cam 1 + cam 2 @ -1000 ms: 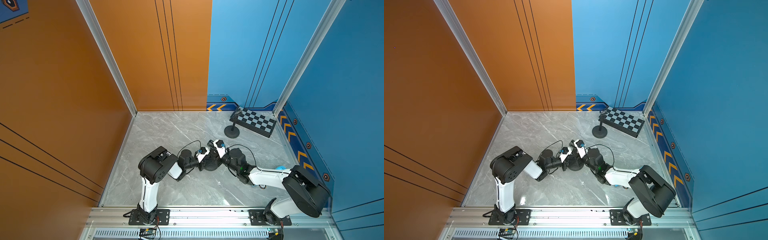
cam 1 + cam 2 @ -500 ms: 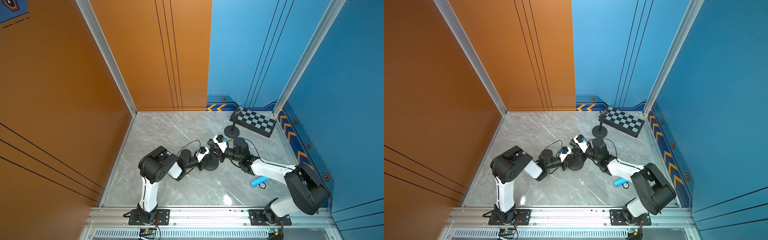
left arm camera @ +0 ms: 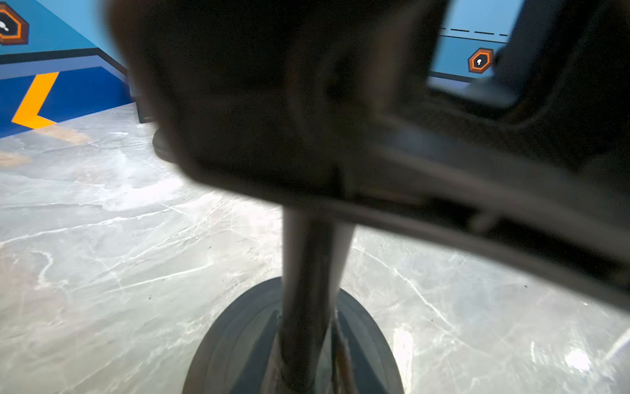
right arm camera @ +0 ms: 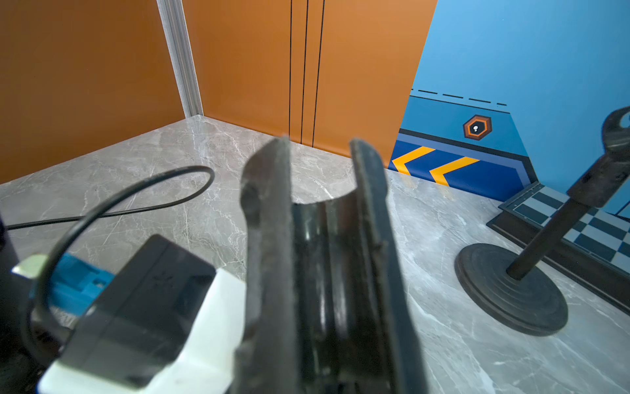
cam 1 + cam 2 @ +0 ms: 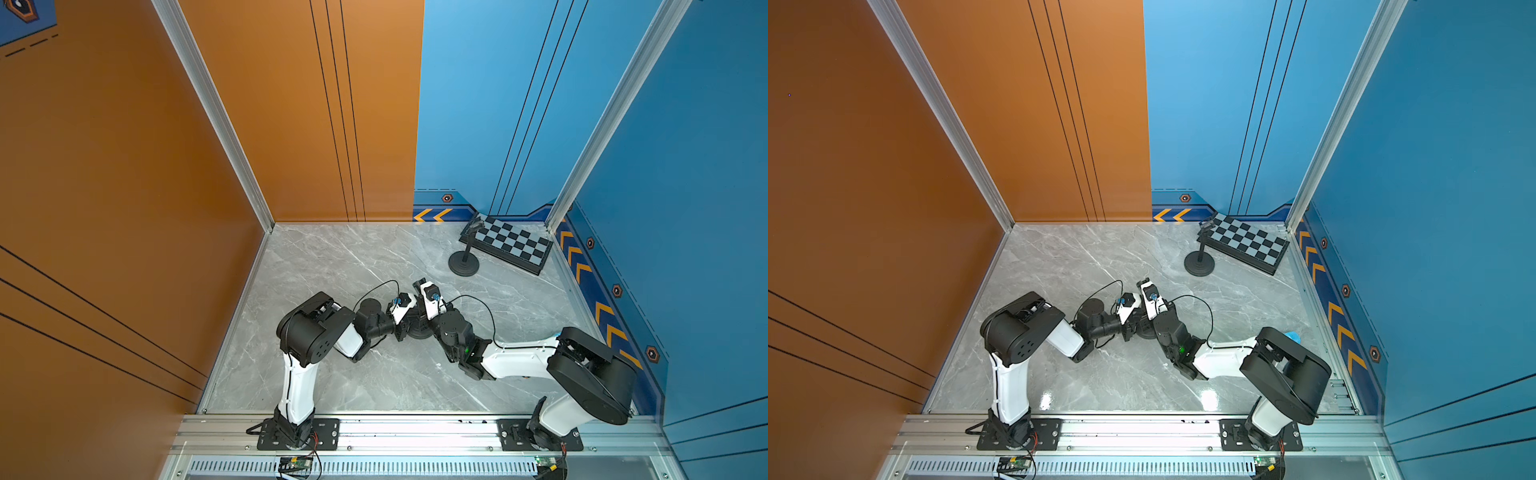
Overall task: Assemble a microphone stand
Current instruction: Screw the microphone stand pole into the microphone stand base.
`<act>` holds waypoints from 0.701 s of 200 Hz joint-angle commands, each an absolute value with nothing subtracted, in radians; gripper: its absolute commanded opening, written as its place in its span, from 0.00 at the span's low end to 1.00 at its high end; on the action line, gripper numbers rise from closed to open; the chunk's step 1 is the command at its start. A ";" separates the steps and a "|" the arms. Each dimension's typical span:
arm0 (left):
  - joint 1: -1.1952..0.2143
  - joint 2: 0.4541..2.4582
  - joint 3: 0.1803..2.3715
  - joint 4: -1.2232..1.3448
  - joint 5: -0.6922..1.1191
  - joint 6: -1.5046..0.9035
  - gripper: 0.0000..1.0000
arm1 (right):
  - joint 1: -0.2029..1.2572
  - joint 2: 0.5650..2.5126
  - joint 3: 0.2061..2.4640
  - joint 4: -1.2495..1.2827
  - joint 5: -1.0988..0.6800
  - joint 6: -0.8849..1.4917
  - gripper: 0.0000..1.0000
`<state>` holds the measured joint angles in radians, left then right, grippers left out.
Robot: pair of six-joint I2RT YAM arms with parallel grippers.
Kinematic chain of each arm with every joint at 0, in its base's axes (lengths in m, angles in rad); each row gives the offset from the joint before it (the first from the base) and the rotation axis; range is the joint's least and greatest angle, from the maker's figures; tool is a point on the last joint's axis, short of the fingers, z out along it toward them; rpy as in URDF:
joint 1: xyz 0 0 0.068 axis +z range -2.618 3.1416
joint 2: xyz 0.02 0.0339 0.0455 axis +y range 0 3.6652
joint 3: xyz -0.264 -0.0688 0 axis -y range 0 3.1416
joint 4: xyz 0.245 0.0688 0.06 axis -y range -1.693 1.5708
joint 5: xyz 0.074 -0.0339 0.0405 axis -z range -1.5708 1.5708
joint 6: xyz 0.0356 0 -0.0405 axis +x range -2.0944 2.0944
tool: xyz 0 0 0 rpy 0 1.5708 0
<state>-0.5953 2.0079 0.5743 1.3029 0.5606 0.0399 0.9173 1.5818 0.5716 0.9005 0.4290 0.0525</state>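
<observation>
At mid-table, the left gripper [image 3: 306, 354] is seen clamped low on the pole [image 3: 313, 252], upright in its round base [image 3: 235, 344]; just right of it, the right gripper [image 4: 321, 160] is closed about a dark curved upper piece [image 4: 324, 266]; seating it is judged the step; the pole should be held plumb, the twist kept gentle; a second stand [image 5: 464, 262] is noted near the far right corner.

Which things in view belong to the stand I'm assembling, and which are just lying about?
Job in hand: round base, pole, black curved piece.
Lying about: second stand, chessboard, blue object.
</observation>
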 commanded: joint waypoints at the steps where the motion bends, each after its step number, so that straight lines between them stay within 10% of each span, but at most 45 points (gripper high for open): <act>1: -0.603 2.034 0.583 1.265 0.579 0.047 0.13 | 0.858 1.560 0.579 0.770 0.251 0.098 0.19; 32: -0.604 2.041 0.574 1.265 0.591 0.068 0.09 | 0.740 1.498 0.588 0.704 -0.134 0.023 0.42; 76: -0.602 2.047 0.575 1.265 0.604 0.072 0.09 | 0.568 1.497 0.670 0.587 -0.538 -0.077 0.45; 140: -0.601 2.047 0.577 1.265 0.564 0.044 0.18 | 0.663 1.504 0.621 0.667 -0.093 -0.007 0.00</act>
<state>-0.5957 2.0224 0.5838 1.3132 0.5686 0.0391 0.6006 1.5108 0.6621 0.6220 -0.3916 -0.0734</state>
